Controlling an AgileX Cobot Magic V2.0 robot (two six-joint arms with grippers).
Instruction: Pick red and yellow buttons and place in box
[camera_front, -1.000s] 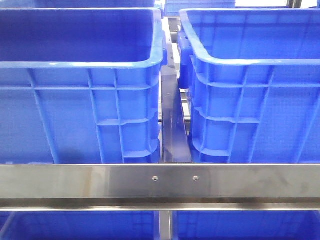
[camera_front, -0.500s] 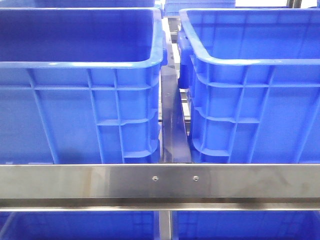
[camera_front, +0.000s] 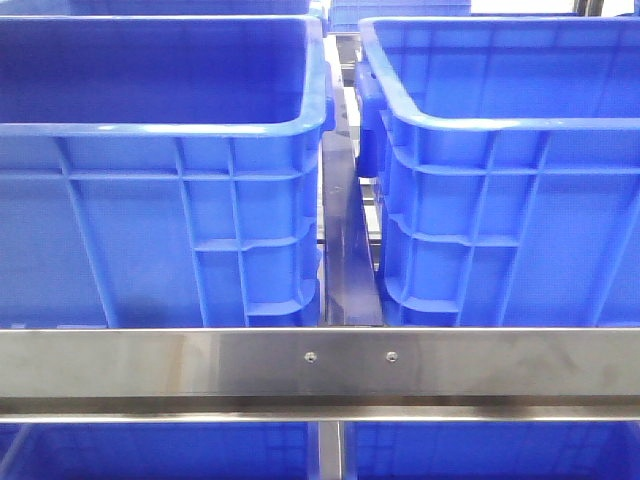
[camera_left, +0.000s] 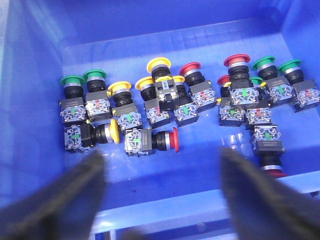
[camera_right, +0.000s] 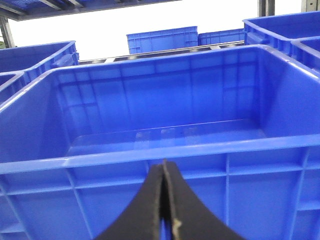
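Now your left gripper (camera_left: 160, 200) hanging wide open, gripping nothing, over red and yellow mushroom-cap buttons (camera_left: 165, 100) strewn across blue crate floor (camera_left: 200, 155); right gripper (camera_right: 164, 210) pinched closed, holding nothing, facing blue ribbed plastic box (camera_right: 150, 155).

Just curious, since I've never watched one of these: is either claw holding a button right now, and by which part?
No. The left gripper is open above the buttons, touching none. The right gripper is shut with nothing between its fingers.
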